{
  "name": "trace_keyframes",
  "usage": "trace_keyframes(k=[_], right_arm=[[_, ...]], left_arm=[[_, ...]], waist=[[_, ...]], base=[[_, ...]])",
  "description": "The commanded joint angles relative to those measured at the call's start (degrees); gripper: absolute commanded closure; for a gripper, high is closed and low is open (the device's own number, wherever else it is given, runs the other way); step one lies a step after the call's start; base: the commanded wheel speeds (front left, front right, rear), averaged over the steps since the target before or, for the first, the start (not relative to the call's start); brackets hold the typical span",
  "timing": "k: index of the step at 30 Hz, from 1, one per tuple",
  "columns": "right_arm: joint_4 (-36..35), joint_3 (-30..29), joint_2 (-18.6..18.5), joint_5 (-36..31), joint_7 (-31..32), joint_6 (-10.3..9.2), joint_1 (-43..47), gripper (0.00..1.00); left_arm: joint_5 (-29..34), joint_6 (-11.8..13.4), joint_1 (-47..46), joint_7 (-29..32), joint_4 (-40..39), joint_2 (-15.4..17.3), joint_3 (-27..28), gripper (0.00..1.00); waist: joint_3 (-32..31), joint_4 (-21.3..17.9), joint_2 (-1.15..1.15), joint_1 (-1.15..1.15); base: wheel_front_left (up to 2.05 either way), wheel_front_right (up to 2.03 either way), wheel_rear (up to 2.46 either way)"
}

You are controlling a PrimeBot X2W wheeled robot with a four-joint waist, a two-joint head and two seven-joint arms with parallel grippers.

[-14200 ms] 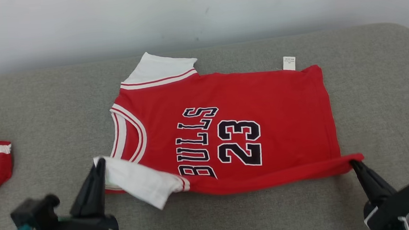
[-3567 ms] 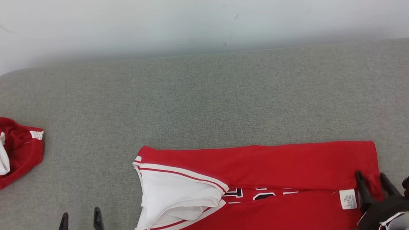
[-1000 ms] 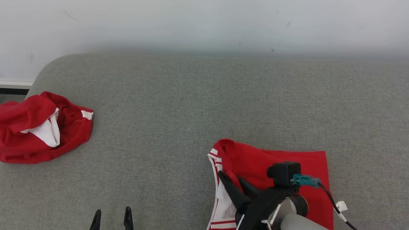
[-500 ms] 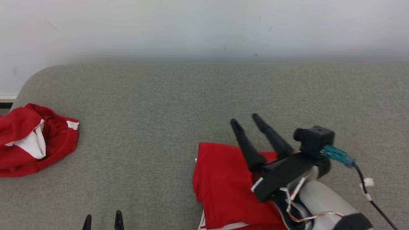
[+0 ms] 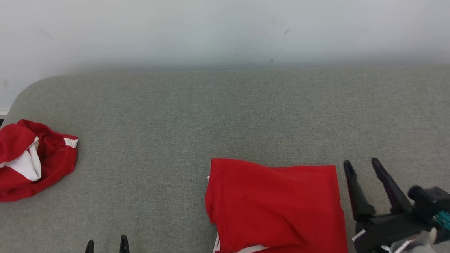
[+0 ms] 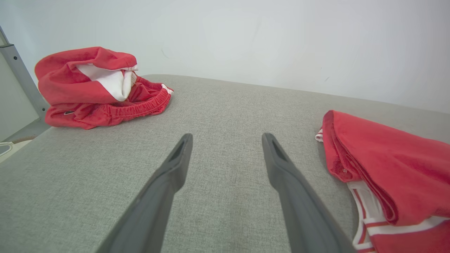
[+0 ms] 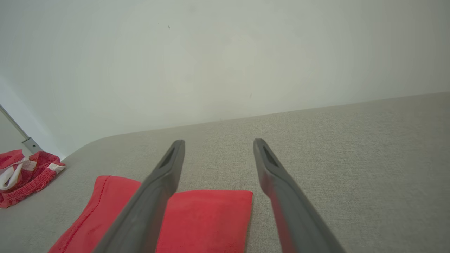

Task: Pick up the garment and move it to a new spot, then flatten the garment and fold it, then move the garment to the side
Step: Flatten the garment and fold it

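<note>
On the gray cushion (image 5: 207,111), a crumpled heap of red and white clothes (image 5: 16,161) lies at nine o'clock. The left tool (image 5: 106,240) at seven o'clock is wide open and holds nothing. The folded red garment (image 5: 276,203) lies flat at six o'clock, and the right tool (image 5: 361,162) just beside it at four o'clock is open and empty too.
</note>
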Motion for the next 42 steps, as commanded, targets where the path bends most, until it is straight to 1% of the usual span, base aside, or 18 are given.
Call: trace_keyframes(k=[1, 4, 9, 18, 20, 24, 28, 42], right_arm=[[-1.6, -2.0, 0.4, -1.5, 0.0, -0.13, 2.5, 0.0], [-4.5, -4.6, 1.4, -2.0, 0.0, -0.13, 5.5, 0.0], [-8.1, -7.1, 2.2, -2.8, 0.0, -0.13, 8.8, 0.0], [-14.9, -8.2, 3.1, -9.4, 0.0, -0.13, 14.9, 0.0], [-15.8, -8.5, 3.2, -10.0, 0.0, -0.13, 16.3, 0.0], [-16.0, -8.8, 3.4, -11.1, 0.0, -0.13, 18.5, 0.0], [-15.1, -8.3, 3.4, -9.7, 0.0, -0.14, 19.8, 0.0], [-13.7, -7.8, 3.4, -9.0, 0.0, -0.14, 20.2, 0.0]], left_arm=[[0.3, -0.1, 0.3, -0.2, -0.3, 0.0, 0.2, 0.0], [0.4, -0.1, 0.6, -0.2, -0.3, 0.0, 0.4, 0.0], [0.3, 0.2, 1.2, -0.2, -0.7, 0.0, 0.5, 0.0], [1.2, 0.2, 2.2, -0.2, -1.2, 0.0, 0.0, 0.0], [1.5, 0.3, 2.6, -0.2, -1.4, 0.0, 0.1, 0.0], [2.4, 0.2, 2.7, -0.2, -2.1, 0.0, -0.3, 0.0], [3.4, 0.3, 3.5, -0.2, -3.0, 0.0, -0.8, 0.0], [4.8, 0.6, 3.6, -0.2, -3.5, 0.0, -2.0, 0.0]], waist=[[-0.1, -0.3, 0.0, 0.0], [-0.4, -0.7, 0.0, 0.0], [-0.8, -1.3, 0.0, 0.0], [-2.3, -2.0, 0.0, 0.0], [-2.7, -2.1, 0.0, 0.0], [-3.1, -2.4, 0.0, 0.0], [-3.5, -2.9, 0.0, 0.0], [-3.3, -4.1, 0.0, 0.0]], base=[[0.0, 0.0, 0.0], [0.0, 0.0, 0.0], [0.0, 0.0, 0.0], [0.0, 0.0, 0.0], [0.0, 0.0, 0.0], [0.0, 0.0, 0.0], [0.0, 0.0, 0.0], [0.0, 0.0, 0.0]])
